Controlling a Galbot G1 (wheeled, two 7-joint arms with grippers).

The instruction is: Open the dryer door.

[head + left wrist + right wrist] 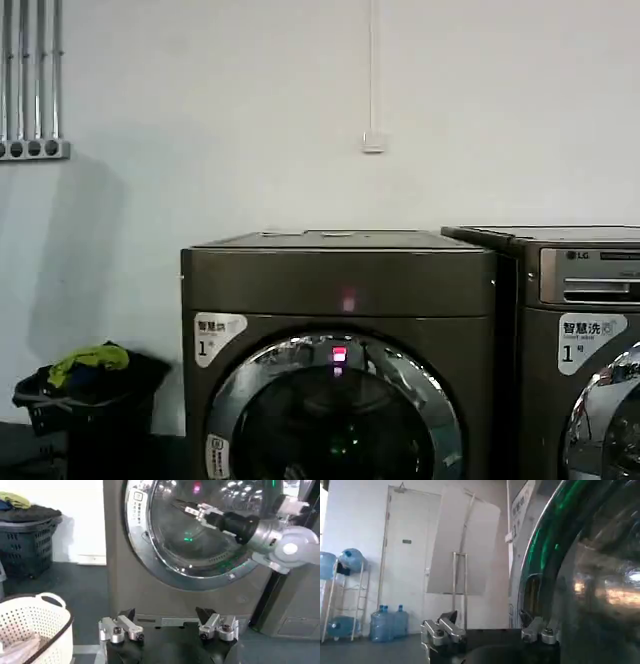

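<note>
Hiding the door's far side, the right gripper sits wide open in front of its glass; left gripper, also wide, faces it, baskets beside.

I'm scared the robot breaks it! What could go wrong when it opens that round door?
The right gripper sits in front of the glass of the dryer door with open fingers; they might slip off the smooth curve or scrape the glass. The left gripper hangs low in front of the door, so a swinging door could bump it.
</note>
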